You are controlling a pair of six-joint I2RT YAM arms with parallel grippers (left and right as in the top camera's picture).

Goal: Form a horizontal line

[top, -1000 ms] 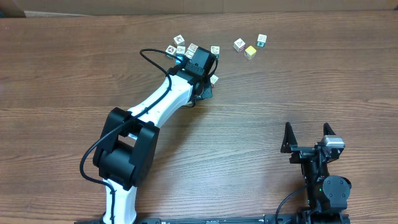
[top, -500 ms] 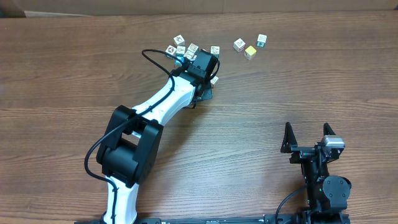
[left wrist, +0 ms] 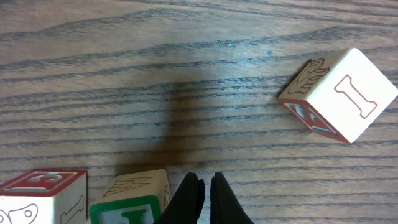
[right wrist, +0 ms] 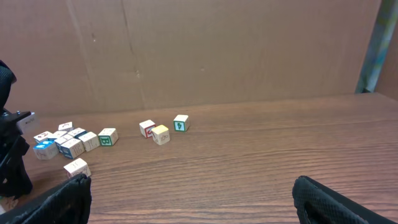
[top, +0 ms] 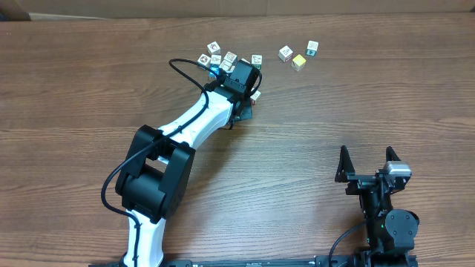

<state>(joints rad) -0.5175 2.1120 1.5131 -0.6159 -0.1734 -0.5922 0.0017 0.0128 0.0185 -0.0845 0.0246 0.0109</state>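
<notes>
My left gripper (top: pixel 242 110) (left wrist: pixel 202 180) is shut on nothing, tips down near the wood. Just left of its fingers stand a green-edged cube (left wrist: pixel 127 208) and a red-edged cube (left wrist: pixel 37 193); the arm hides both from overhead. A lone cube marked I (left wrist: pixel 339 93) (top: pixel 254 95) lies a little ahead and to the right, apart from the fingers. Several more cubes (top: pixel 216 59) lie in a loose bunch beyond the wrist. No finished horizontal line of cubes shows in any view. My right gripper (top: pixel 366 165) (right wrist: pixel 191 193) stands open and empty at the near right.
Three cubes sit apart at the back right: a red-marked one (top: pixel 285 53), a yellow one (top: pixel 298 62) and a teal one (top: pixel 312 47). Another single cube (top: pixel 257 59) lies right of the bunch. A cardboard wall (right wrist: pixel 199 50) closes the table's far edge.
The left arm's elbow has swung slightly right and its wrist has edged a little toward the cubes. No cube has visibly moved, and the right arm is still.
</notes>
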